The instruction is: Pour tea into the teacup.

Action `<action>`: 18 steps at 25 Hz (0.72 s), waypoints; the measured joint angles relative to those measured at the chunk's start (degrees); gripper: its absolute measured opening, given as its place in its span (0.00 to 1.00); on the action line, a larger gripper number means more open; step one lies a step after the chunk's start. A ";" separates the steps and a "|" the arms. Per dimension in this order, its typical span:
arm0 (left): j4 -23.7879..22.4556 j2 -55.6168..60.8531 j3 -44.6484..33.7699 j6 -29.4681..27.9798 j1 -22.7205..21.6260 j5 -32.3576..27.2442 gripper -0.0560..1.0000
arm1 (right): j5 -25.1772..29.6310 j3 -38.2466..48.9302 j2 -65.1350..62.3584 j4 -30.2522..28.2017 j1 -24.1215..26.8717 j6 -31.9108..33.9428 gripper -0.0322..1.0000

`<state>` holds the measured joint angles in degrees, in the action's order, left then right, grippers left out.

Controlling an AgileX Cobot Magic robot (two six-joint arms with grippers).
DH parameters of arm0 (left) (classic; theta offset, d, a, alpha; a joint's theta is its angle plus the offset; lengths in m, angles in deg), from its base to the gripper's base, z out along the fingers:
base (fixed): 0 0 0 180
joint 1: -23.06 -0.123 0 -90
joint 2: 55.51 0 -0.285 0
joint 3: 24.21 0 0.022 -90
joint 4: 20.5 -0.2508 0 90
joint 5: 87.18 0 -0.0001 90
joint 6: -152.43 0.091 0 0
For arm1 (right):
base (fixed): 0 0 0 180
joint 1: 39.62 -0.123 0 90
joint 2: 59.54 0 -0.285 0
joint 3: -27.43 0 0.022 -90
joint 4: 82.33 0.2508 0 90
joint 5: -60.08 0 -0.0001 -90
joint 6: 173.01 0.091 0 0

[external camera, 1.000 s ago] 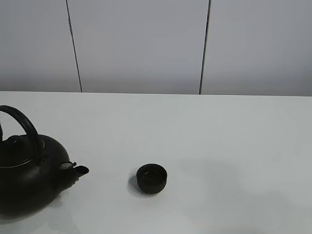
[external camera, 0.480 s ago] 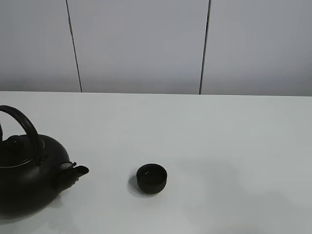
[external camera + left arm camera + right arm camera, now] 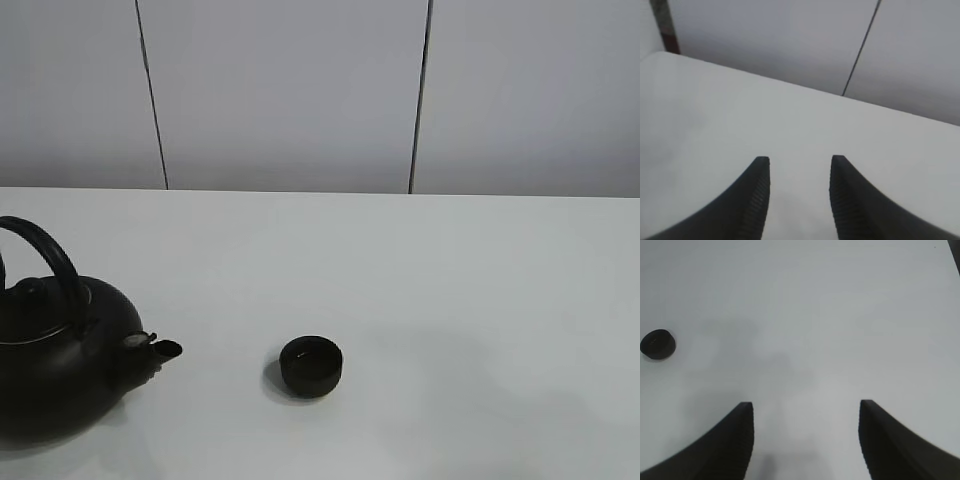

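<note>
The teacup sits upright on the white table, near the front and a little left of centre, well apart from the black kettle at the left edge, whose spout points toward it. The left gripper hovers over bare table, jaws parted with nothing between them. The right gripper has its jaws spread wide and empty, the teacup well off to one side.
</note>
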<state>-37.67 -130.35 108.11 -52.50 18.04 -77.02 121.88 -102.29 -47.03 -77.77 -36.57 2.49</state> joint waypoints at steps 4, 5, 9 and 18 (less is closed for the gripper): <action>0.45 9.84 3.67 -0.92 0.00 -18.88 0.33 | 0.00 0.00 0.00 0.00 0.00 0.00 0.44; 0.58 11.96 4.96 -0.68 0.00 -22.38 0.33 | 0.00 0.00 0.00 0.00 0.00 0.00 0.44; 1.46 17.29 9.32 3.24 -1.46 -33.28 0.33 | 0.00 0.00 0.00 0.00 0.00 0.00 0.44; 5.34 18.79 11.72 9.94 -14.27 -43.14 0.33 | 0.00 0.00 0.00 0.00 0.00 0.00 0.44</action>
<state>-32.33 -111.56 119.84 -42.55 3.77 -120.16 121.88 -102.29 -47.03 -77.77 -36.57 2.49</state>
